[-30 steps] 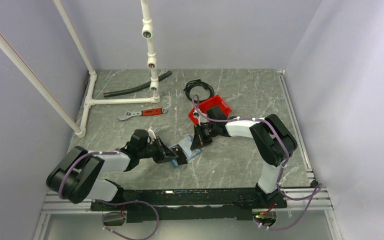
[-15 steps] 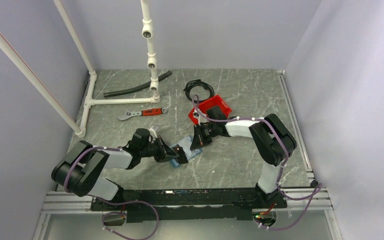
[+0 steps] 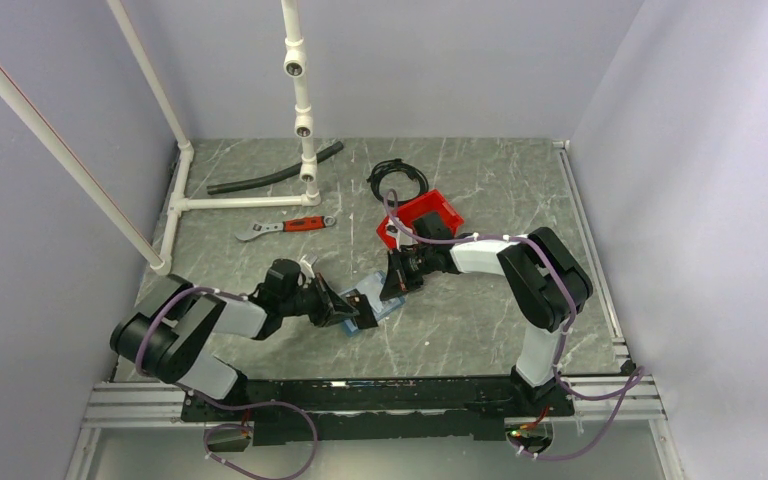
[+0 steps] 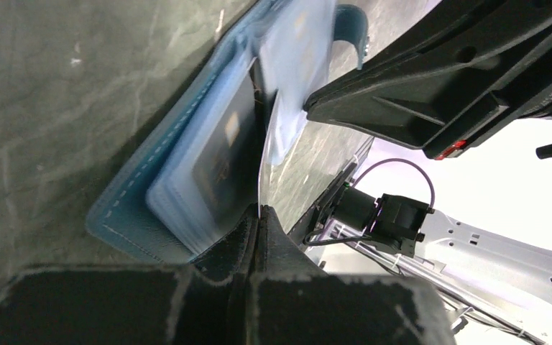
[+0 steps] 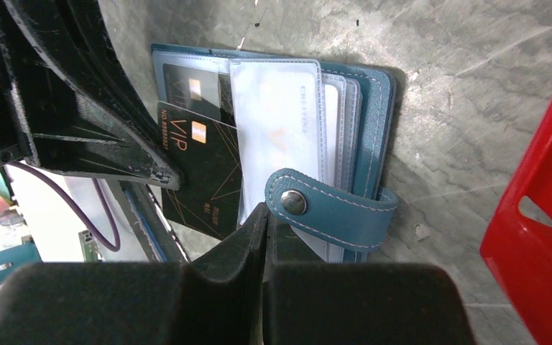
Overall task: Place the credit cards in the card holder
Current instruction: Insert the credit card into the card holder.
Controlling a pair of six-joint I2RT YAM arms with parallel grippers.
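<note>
Two closed grippers | left gripper (image 4: 259, 215) pinches black VIP card | right gripper (image 5: 264, 215) beside strap (image 5: 330, 208), grip unclear | black VIP card (image 5: 201, 180) juts lengthwise just left of it

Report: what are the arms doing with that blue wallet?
Left fingers shut on dark card; right fingers shut. Wallet open, dark card sticking out. Strap across pages.

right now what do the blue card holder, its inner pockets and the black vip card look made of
Card holder: blue leather or imitation, matte, stitched edges.
Inner pockets: clear glossy plastic, cards show through.
Black card: probably stiff plastic, smooth, gold print.
</note>
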